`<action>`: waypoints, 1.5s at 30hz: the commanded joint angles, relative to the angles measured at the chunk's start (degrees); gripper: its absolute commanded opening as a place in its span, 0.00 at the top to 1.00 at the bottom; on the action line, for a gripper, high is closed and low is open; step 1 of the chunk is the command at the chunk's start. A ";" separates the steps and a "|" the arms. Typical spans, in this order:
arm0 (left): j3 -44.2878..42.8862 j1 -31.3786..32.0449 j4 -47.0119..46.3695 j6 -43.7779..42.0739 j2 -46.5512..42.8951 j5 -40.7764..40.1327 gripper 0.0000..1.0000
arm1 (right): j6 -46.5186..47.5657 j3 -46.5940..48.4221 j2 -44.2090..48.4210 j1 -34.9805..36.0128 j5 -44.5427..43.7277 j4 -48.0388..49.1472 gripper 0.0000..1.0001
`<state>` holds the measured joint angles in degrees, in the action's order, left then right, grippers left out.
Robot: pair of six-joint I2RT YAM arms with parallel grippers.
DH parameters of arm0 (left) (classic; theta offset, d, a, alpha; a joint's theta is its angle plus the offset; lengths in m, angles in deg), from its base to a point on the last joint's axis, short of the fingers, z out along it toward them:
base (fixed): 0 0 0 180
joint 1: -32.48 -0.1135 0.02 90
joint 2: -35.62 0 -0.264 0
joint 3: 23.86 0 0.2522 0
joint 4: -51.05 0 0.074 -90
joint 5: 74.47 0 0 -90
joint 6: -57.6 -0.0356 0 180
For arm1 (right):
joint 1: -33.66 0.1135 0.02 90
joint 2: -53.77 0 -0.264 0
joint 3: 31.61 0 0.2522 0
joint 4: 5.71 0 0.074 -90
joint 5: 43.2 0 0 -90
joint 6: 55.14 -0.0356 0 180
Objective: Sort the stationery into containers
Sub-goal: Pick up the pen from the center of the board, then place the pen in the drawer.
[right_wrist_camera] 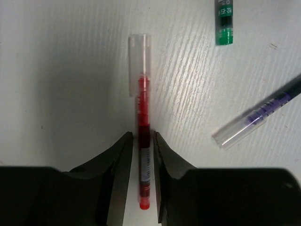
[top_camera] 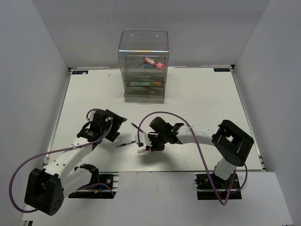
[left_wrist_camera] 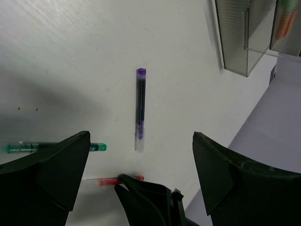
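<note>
Right pincer (right_wrist_camera: pixel 143 136) is low over the desk (top_camera: pixel 197 103), jaws narrowed to either side of the red pen (right_wrist_camera: pixel 143 94), which lies flat with its clear cap pointing away; whether the pads actually press it, I cannot tell. Left pincer (left_wrist_camera: pixel 141 135) is released, jaws spread wide above the purple pen (left_wrist_camera: pixel 140 108), with the green pen (left_wrist_camera: pixel 96 147) just beside. The clear drawer cabinet (top_camera: pixel 143 66) stands at the far edge with a pink-capped red tube (top_camera: pixel 155 62) in an upper drawer.
</note>
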<state>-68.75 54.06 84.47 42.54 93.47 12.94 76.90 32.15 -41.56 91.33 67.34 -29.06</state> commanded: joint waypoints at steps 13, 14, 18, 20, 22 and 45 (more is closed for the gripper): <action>-3.22 -0.14 24.01 20.86 -8.28 -2.68 0.00 | 3.04 3.07 4.54 -3.26 -6.82 1.59 1.00; -3.23 -0.14 26.72 21.47 -7.23 -1.73 0.00 | 3.31 4.22 4.63 -3.70 -7.78 1.93 1.00; -5.25 0.38 29.73 22.01 -2.31 -0.31 0.00 | 3.75 12.83 2.35 -8.96 -8.76 2.47 1.00; -5.25 0.39 29.21 22.01 -1.59 0.39 0.00 | 3.92 17.93 0.16 -10.72 -9.63 2.99 1.00; -4.64 0.39 29.21 22.01 -1.59 0.92 0.00 | 5.06 22.14 -2.65 -12.48 -10.51 4.21 1.00; -4.11 0.39 24.11 22.53 8.51 2.68 0.08 | 17.81 50.46 -29.39 -21.72 -11.48 4.58 0.64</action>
<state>-71.97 54.26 109.54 64.24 101.05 15.03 94.59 80.08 -72.21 69.71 55.67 -25.65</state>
